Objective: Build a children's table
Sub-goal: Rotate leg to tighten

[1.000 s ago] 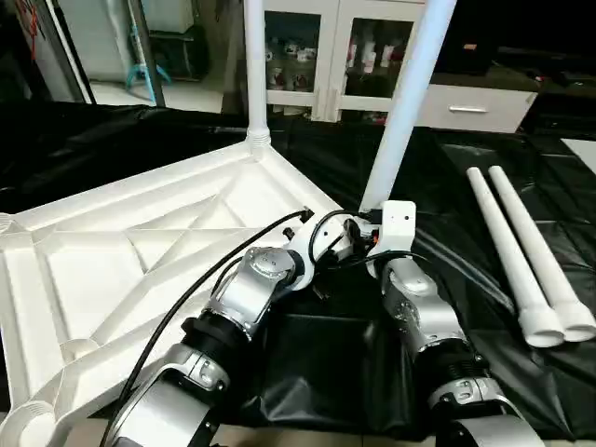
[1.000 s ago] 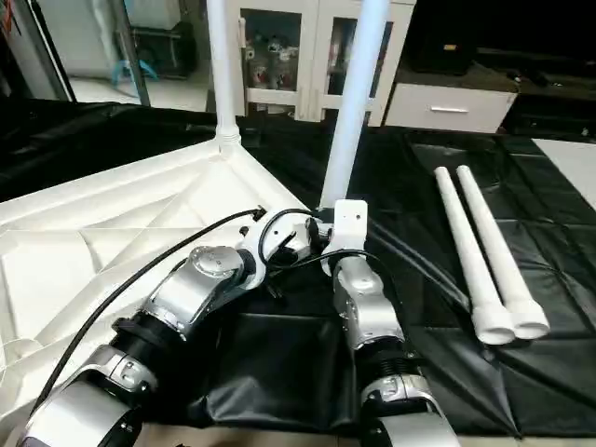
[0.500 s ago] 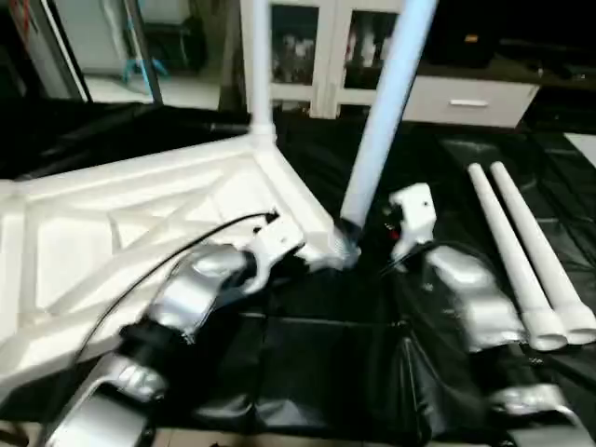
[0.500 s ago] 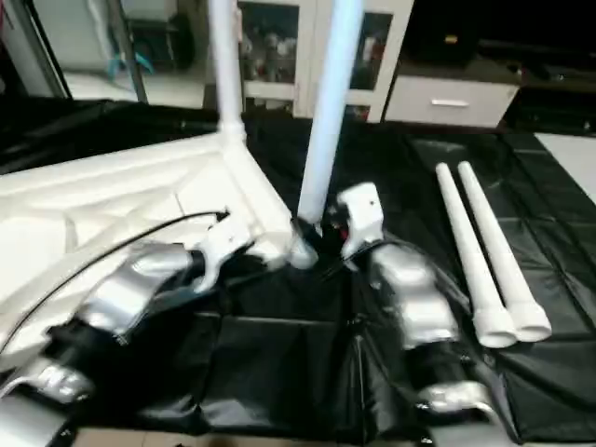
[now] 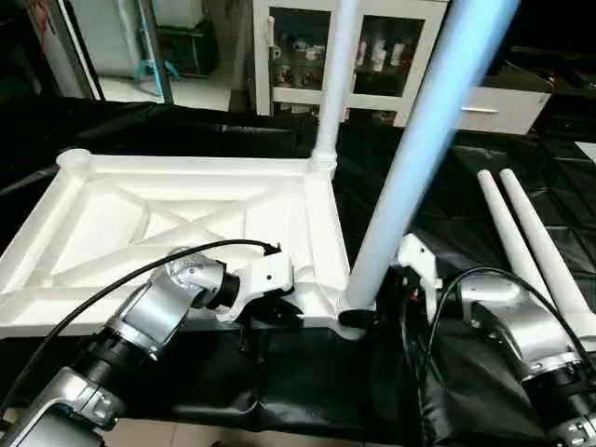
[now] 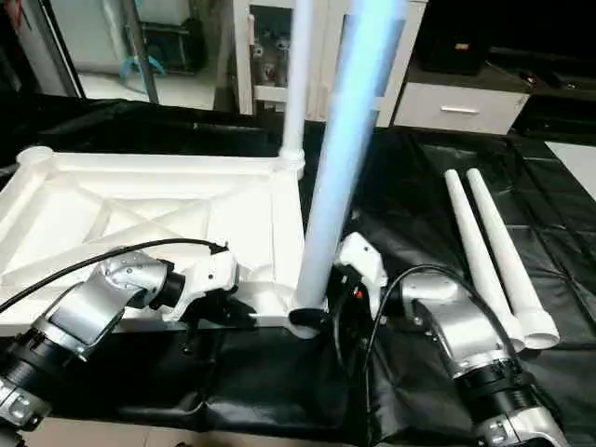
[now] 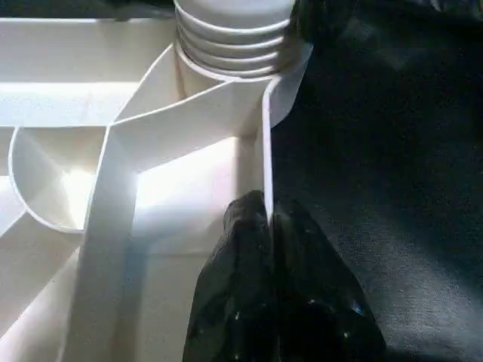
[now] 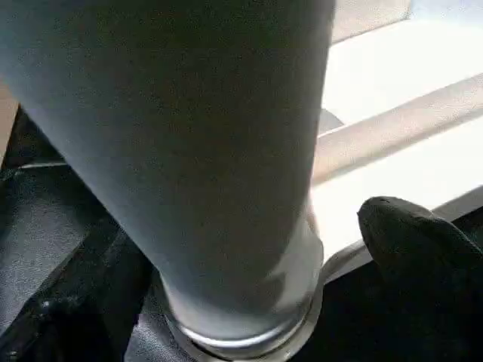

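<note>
The upright leg (image 5: 410, 158) stands between the right gripper (image 8: 302, 249)'s wide jaws, while the left gripper (image 7: 268, 226)'s narrow jaws pinch the table top (image 5: 140, 223)'s rim.

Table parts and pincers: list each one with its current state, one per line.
Tabletop: upside down, ribbed underside up, on the black sheet.
Near leg: upright in the near corner socket.
Far leg: upright in the far corner socket.
Two spare legs: lying side by side on the sheet, not fitted.
Left pincer: shut on the tabletop's edge wall.
Right pincer: open, beside the near leg's base.
</note>
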`<state>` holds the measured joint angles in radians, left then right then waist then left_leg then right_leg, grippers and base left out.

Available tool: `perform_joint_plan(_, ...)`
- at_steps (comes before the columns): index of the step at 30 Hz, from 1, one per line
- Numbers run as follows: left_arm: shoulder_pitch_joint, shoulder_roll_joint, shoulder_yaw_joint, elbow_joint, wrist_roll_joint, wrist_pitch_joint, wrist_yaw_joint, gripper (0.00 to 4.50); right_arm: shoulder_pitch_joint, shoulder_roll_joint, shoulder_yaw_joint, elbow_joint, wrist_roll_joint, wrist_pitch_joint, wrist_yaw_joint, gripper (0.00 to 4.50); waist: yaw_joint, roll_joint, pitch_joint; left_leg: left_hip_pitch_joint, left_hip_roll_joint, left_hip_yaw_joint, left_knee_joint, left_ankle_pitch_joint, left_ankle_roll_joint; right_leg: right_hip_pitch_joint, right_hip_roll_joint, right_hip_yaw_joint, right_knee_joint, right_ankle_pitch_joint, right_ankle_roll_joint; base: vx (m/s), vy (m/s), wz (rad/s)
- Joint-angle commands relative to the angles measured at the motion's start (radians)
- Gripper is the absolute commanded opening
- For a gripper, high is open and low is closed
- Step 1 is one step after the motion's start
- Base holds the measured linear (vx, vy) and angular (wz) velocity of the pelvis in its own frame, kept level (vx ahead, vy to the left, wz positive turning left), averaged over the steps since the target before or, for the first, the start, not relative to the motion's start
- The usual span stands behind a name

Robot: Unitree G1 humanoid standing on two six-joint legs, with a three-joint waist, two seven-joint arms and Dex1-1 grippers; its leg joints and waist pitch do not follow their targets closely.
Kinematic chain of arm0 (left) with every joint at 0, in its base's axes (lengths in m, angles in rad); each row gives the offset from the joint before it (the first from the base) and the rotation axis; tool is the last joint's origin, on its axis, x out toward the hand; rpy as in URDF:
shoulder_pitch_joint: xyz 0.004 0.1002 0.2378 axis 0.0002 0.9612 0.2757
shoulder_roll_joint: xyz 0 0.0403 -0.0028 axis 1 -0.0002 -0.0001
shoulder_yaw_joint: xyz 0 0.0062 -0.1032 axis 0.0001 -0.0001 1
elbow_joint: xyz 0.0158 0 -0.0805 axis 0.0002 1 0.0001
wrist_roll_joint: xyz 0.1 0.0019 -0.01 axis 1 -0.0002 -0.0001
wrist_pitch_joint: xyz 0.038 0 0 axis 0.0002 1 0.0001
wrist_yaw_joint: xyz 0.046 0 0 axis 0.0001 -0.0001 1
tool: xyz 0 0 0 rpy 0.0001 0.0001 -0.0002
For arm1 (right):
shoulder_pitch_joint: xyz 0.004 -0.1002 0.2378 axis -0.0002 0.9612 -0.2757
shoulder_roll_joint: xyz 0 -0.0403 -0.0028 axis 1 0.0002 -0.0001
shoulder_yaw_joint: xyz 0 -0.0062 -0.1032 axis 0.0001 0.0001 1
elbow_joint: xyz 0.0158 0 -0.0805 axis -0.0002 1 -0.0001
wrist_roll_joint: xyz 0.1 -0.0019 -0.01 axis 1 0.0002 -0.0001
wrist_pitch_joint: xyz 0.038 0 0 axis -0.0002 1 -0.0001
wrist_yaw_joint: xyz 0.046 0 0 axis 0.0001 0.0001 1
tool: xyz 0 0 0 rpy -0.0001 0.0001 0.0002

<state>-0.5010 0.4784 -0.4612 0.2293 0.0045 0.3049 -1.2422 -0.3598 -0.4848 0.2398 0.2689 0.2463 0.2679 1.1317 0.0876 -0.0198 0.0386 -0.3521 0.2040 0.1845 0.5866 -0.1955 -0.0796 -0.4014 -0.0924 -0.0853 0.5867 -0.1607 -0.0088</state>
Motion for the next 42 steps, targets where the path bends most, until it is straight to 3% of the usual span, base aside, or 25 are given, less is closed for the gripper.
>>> perform_joint_plan(1,0.021,-0.004,-0.064,-0.011,0.011,0.011,-0.051,0.00,-0.017,-0.011,0.017,-0.026,-0.002,0.008,0.016,4.43,-0.003,-0.005,-0.053,0.006,0.032,-0.008,-0.077,-0.217,0.025,0.044,-0.054,0.050,-0.057,-0.248,-0.202,0.000,0.000,0.00)
perform_joint_plan(8,0.021,0.003,-0.068,-0.014,0.019,0.016,-0.058,0.00,-0.016,-0.021,0.020,-0.019,-0.004,0.011,0.063,3.89,-0.002,-0.003,-0.053,0.007,0.032,-0.006,-0.075,-0.205,0.033,0.046,-0.054,0.049,-0.056,-0.231,-0.213,0.000,0.000,0.00)
perform_joint_plan(19,0.027,0.008,-0.072,-0.024,0.019,0.031,-0.058,0.00,-0.006,-0.015,0.024,-0.017,-0.008,0.005,0.077,2.84,-0.001,-0.005,-0.053,0.007,0.031,-0.008,-0.074,-0.220,0.026,0.044,-0.054,0.050,-0.059,-0.280,-0.195,0.000,0.000,0.00)
perform_joint_plan(29,0.033,0.013,-0.076,-0.033,0.019,0.041,-0.060,0.00,0.004,-0.002,0.019,-0.001,-0.020,0.001,0.055,2.72,-0.002,-0.006,-0.053,0.006,0.031,-0.008,-0.074,-0.213,0.028,0.045,-0.054,0.050,-0.057,-0.268,-0.199,0.000,0.000,0.00)
perform_joint_plan(33,0.033,0.001,-0.064,-0.025,0.019,0.033,-0.034,0.00,-0.011,0.039,-0.007,0.059,-0.051,-0.021,-0.055,2.72,-0.007,-0.007,-0.048,0.004,0.029,-0.009,-0.078,-0.254,0.014,0.043,-0.054,0.049,-0.064,-0.330,-0.182,0.000,0.000,0.00)
perform_joint_plan(34,0.019,-0.041,-0.038,0.011,0.028,0.027,0.041,0.00,-0.027,0.083,-0.030,0.113,-0.074,-0.017,-0.168,2.72,-0.015,-0.006,-0.041,0.002,0.028,-0.011,-0.082,-0.290,0.002,0.038,-0.052,0.047,-0.072,-0.401,-0.161,0.000,0.000,0.00)
perform_joint_plan(36,-0.006,-0.102,0.000,0.068,0.044,0.040,0.161,0.00,-0.042,0.135,-0.055,0.163,-0.091,0.007,-0.294,2.72,-0.023,-0.008,-0.043,0.015,0.024,-0.017,-0.079,-0.353,-0.020,0.033,-0.057,0.041,-0.086,-0.519,-0.126,0.000,0.000,0.00)
perform_joint_plan(37,-0.012,-0.114,0.007,0.079,0.048,0.045,0.185,0.00,-0.044,0.144,-0.059,0.170,-0.094,0.013,-0.316,2.72,-0.030,-0.011,-0.042,0.014,0.023,-0.019,-0.078,-0.365,-0.025,0.031,-0.056,0.039,-0.091,-0.553,-0.108,0.000,0.000,0.00)
perform_joint_plan(39,-0.050,-0.191,0.057,0.151,0.056,0.086,0.333,0.00,-0.061,0.220,-0.104,0.213,-0.093,0.042,-0.475,2.72,-0.038,-0.008,-0.041,0.015,0.021,-0.019,-0.076,-0.382,-0.022,0.023,-0.055,0.038,-0.097,-0.572,-0.097,0.000,0.000,0.00)
perform_joint_plan(40,-0.076,-0.239,0.090,0.196,0.060,0.114,0.425,0.00,-0.074,0.268,-0.134,0.243,-0.094,0.053,-0.583,2.72,-0.040,-0.009,-0.043,0.021,0.020,-0.024,-0.075,-0.395,-0.032,0.023,-0.055,0.030,-0.104,-0.597,-0.086,-0.051,0.014,0.00)
perform_joint_plan(42,-0.105,-0.287,0.121,0.254,0.066,0.129,0.533,0.00,-0.103,0.336,-0.177,0.305,-0.105,0.044,-0.764,2.72,-0.049,-0.005,-0.042,0.015,0.018,-0.029,-0.077,-0.408,-0.035,0.025,-0.056,0.024,-0.108,-0.611,-0.071,-0.051,0.017,-0.03)
